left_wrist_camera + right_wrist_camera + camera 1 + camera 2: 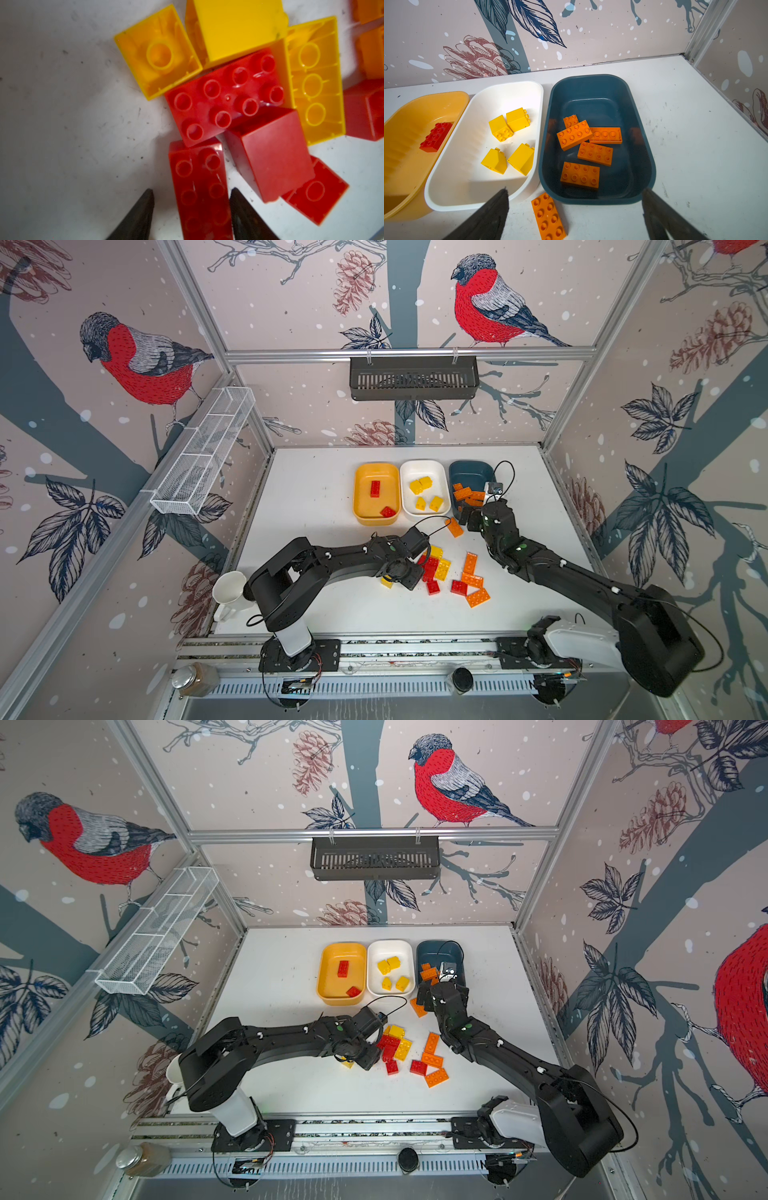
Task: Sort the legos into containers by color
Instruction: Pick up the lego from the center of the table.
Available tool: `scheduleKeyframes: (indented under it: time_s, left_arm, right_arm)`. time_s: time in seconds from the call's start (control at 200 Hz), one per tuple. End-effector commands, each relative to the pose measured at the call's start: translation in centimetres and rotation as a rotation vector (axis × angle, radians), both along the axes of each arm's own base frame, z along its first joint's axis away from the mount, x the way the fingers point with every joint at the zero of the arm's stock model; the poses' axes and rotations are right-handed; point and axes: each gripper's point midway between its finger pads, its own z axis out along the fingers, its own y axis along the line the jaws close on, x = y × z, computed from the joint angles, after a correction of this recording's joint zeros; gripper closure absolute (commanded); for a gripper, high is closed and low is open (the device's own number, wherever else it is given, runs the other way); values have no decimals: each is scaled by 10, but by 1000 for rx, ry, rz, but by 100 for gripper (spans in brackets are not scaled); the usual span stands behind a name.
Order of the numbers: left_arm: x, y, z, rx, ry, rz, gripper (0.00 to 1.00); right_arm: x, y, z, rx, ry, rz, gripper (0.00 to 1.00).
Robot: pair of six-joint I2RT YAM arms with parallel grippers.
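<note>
Three containers stand in a row at the back: a yellow-orange tray (365, 499) with two red legos, a white tray (424, 467) with several yellow ones, and a teal tray (600, 87) with several orange ones. Loose red, yellow and orange legos (453, 576) lie mid-table. My left gripper (192, 190) is low over that pile, open, straddling a long red brick (199, 166). One finger touches the brick and the other stands off it. My right gripper (575, 189) hangs wide open in front of the teal tray, over an orange brick (548, 216) lying on the table.
A white mug (230, 593) stands at the table's front left, beside the left arm's base. A black slotted basket (413, 377) hangs on the back wall. A white wire rack (203, 456) is on the left wall. A jar (193, 678) sits by the front rail.
</note>
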Motion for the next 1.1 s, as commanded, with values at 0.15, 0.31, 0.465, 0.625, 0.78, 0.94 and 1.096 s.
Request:
scheduleKeyframes:
  time_s: [0.15,0.31,0.465,0.625,0.78,0.94,1.096]
  left_arm:
    - [1,4,-12,83,-50,-14,51]
    - [8,12,-9,112,-97,14,58]
    - [19,13,8,81,-153,61,63]
    - [50,13,48,-46,-208,151,68]
    - [113,44,97,-117,-386,337,68]
    - [182,83,141,-190,-501,543,68]
    - [228,100,151,-276,-546,619,68]
  right_arm:
    - [2,-4,8,16,-21,-29,1]
    - [2,-6,9,16,-25,-35,1]
    - [1,-3,11,23,-27,-8,1]
    - [-1,15,14,51,-17,94,1]
    - [-4,33,17,64,-25,182,1]
    - [-13,63,19,8,-51,344,1]
    - [-29,89,13,-109,-77,476,1]
